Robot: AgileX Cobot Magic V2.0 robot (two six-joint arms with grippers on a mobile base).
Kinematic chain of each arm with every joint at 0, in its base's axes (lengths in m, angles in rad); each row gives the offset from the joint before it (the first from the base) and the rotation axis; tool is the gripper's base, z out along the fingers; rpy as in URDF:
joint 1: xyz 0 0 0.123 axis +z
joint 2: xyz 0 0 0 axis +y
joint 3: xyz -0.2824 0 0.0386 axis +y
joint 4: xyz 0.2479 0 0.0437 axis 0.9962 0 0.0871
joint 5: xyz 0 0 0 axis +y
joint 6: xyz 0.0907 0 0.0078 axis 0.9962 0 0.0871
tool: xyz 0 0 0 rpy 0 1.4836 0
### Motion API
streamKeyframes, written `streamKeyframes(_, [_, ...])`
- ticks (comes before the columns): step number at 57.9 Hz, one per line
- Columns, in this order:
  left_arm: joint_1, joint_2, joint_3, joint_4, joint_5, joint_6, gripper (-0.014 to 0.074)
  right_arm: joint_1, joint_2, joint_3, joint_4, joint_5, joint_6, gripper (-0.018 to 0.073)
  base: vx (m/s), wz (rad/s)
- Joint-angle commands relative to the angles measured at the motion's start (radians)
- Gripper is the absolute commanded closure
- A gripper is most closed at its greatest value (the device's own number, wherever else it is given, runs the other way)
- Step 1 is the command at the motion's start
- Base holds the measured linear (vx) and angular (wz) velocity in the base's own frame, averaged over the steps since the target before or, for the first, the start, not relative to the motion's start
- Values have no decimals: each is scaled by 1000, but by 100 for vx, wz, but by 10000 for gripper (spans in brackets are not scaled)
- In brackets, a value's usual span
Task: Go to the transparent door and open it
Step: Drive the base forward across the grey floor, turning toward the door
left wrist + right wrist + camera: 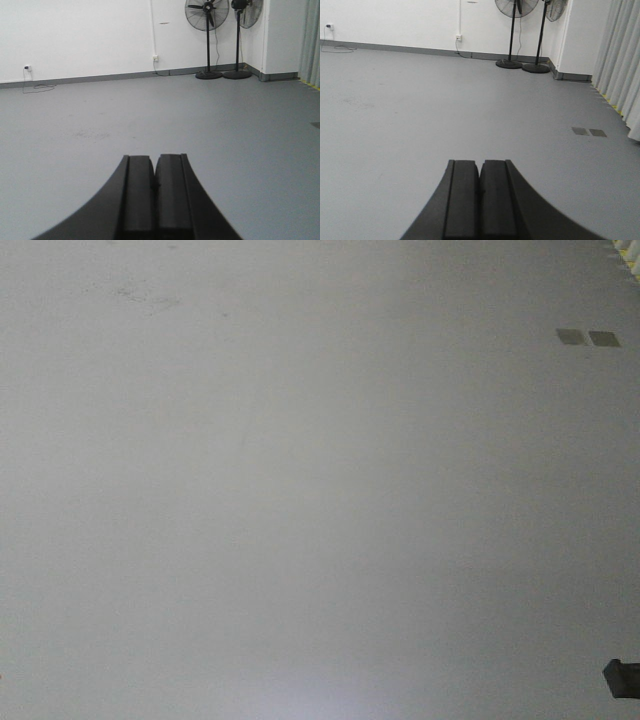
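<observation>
The transparent door is out of view in all three views. My left gripper [154, 159] is shut and empty, its black fingers pressed together, pointing over bare grey floor toward a white wall. My right gripper [480, 163] is also shut and empty, pointing over the same grey floor. The front view shows mostly grey floor [300, 490] seen from above.
Two black pedestal fans [208, 40] stand at the far wall corner; they also show in the right wrist view [512, 35]. White curtains [622, 65] hang at the right. Two floor plates [589, 132] lie near them, also in the front view [587, 337]. Wall sockets [155, 58] sit low on the wall.
</observation>
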Motion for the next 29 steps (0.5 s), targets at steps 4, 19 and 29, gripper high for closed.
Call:
streamKeyframes(4, [-3,7,30,2,-84,-4,602,-4,-15,14,-7,-83,-2,567,42,13])
streamKeyframes(19, [-3,7,30,2,-84,-4,602,-4,-15,14,-7,-83,-2,567,43,20])
streamKeyframes(29, [-3,7,30,2,-84,-4,602,-4,-15,14,-7,-83,-2,567,44,27])
